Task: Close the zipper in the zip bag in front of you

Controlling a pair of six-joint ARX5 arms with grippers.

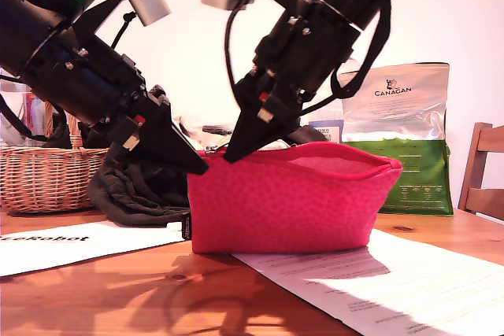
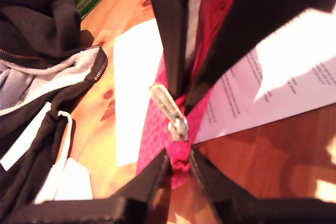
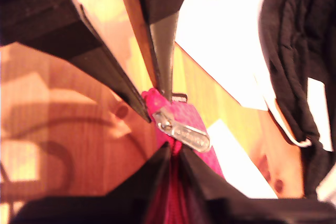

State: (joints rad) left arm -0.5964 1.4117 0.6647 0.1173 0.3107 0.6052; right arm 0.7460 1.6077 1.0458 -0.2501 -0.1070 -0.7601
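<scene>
The red-pink zip bag stands on its long edge on the wooden table, its top gaping open toward the exterior view's right. The zipper runs along that top edge. Its silver pull tab lies at the bag's end on the exterior view's left. My first gripper is shut on the bag's end fabric just beyond the slider. My second gripper comes down steeply from above. It is shut on the zip track right at the slider, and the tab sticks out beside its fingertips.
A black garment and a wicker basket sit behind at the exterior view's left. A green-and-silver Canagan bag and a chair stand at its right. Printed sheets lie on the table in front.
</scene>
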